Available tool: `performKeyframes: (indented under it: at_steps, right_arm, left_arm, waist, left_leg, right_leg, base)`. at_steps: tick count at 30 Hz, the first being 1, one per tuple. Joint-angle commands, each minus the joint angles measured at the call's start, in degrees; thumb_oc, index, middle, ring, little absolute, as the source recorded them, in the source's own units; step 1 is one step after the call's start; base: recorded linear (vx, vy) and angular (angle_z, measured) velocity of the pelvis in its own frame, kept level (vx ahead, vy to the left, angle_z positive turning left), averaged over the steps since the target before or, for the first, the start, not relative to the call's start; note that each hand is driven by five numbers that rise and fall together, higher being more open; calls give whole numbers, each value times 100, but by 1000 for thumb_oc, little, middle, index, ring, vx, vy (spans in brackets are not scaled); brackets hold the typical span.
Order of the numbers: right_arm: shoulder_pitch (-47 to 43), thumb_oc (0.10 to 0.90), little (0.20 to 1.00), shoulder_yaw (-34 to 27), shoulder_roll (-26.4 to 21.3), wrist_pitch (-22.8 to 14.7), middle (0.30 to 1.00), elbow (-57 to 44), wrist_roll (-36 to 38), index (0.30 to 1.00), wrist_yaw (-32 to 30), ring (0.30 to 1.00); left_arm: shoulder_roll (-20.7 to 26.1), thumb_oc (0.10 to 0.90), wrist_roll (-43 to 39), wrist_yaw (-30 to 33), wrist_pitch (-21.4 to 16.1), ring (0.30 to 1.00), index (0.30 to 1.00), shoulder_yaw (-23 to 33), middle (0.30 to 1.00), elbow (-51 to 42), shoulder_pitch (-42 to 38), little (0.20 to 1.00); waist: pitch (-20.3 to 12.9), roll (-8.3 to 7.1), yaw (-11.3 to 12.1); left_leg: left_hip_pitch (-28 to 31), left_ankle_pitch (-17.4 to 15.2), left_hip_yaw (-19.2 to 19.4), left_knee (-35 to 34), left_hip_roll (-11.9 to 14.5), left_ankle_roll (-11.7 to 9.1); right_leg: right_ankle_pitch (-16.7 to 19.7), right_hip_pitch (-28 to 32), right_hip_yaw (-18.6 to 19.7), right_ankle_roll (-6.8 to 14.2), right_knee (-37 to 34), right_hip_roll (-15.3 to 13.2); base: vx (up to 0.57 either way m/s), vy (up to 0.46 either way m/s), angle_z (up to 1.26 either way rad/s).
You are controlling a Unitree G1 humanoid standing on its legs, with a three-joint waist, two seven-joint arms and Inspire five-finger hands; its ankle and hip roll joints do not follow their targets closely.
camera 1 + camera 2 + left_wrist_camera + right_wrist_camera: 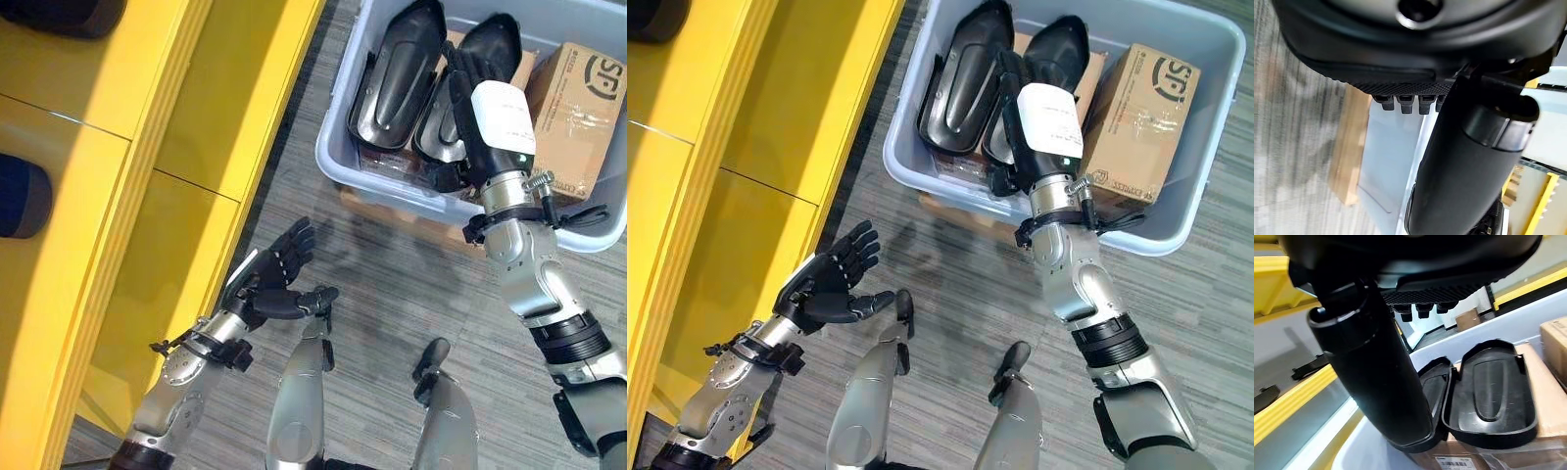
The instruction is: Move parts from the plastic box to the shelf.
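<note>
Left eye view: grey box [338, 157] at 1 o'clock holds two black parts [397, 73] side by side, a carton [578, 108] beside them; right hand [480, 98] reaches in over the right-hand part, grip unclear.
Right eye view: left hand [828, 279] at 8 o'clock, fingers [857, 245] spread and empty, beside the yellow shelf [745, 147].
Right wrist view: fingers [1422, 311] straight, both parts to the lower right, not touching.

Grey striped carpet floor [392, 294] beside yellow shelving [118, 196]
</note>
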Motion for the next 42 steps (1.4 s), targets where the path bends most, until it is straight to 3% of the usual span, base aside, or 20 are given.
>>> performKeyframes:
  at_steps: [1, 5, 9, 22, 29, 31, 42]
  right_arm:
    - [-956, 900, 1000, -35, -279, -11, 1000, -440, -426, 1000, -616, 1000]
    - [-997, 900, 1000, -146, -145, 169, 1000, -282, -514, 1000, -1268, 1000]
    - [-1144, 900, 1000, -194, -75, 60, 1000, -104, -519, 1000, -1551, 1000]
    - [-1930, 900, 1000, 85, -464, 261, 1000, 582, -723, 1000, -1673, 1000]
    - [-2161, 900, 1000, 247, -578, 413, 1000, 702, -782, 1000, -1469, 1000]
    - [-2358, 900, 1000, 499, -598, 609, 1000, 928, -833, 1000, -1311, 1000]
    - [-2718, 900, 1000, 882, -472, 662, 1000, 1520, -236, 1000, -1325, 1000]
  left_arm:
    - [64, 900, -31, 158, -510, 1000, 1000, 50, 1000, -1024, -72, 1000]
    - [14, 900, 9, 129, -414, 1000, 1000, 21, 1000, -1010, -150, 1000]
    - [-54, 900, 250, 246, -644, 1000, 1000, -166, 1000, -963, -275, 1000]
    - [-84, 900, -19, 287, -744, 1000, 1000, -365, 1000, -770, -444, 1000]
    - [-85, 900, -30, 301, -811, 1000, 1000, -438, 1000, -726, -432, 1000]
    - [-90, 900, -3, 273, -852, 1000, 1000, -525, 1000, -694, -424, 1000]
    - [-52, 900, -29, 380, -836, 1000, 1000, -634, 1000, -626, -550, 1000]
  waist:
    - [-85, 160, -10]
    - [-85, 220, -34]
    - [-85, 284, -51]
    - [-85, 357, 9]
    - [-85, 348, 42]
    - [-85, 334, 90]
    - [-85, 310, 160]
  left_leg:
    - [-186, 78, -374, -173, 70, -219]
    - [-355, 58, -362, -123, 50, -195]
    - [-484, 19, -354, -64, 15, -174]
    - [-765, -167, -425, 115, -116, -189]
    - [-943, -229, -488, 278, -155, -163]
    - [-1039, -247, -503, 329, -164, -147]
    - [-1247, -312, -540, 471, -146, -105]
  right_leg:
    - [-517, 254, -2, -56, 596, -45]
    - [-517, -57, 50, -96, 749, -25]
    - [-518, -294, 91, -138, 860, -16]
    - [-664, -761, 134, -142, 1210, -19]
    - [-704, -926, 121, -174, 1354, 5]
    - [-709, -1028, 97, -198, 1405, 30]
    - [-670, -1175, -44, -228, 1463, 15]
  base:
    - [-4, 39, -3]
    - [-8, 49, 0]
    - [-12, 72, -6]
    - [2, 26, -1]
    - [-7, 0, 4]
    - [0, 0, 0]
    - [0, -2, 4]
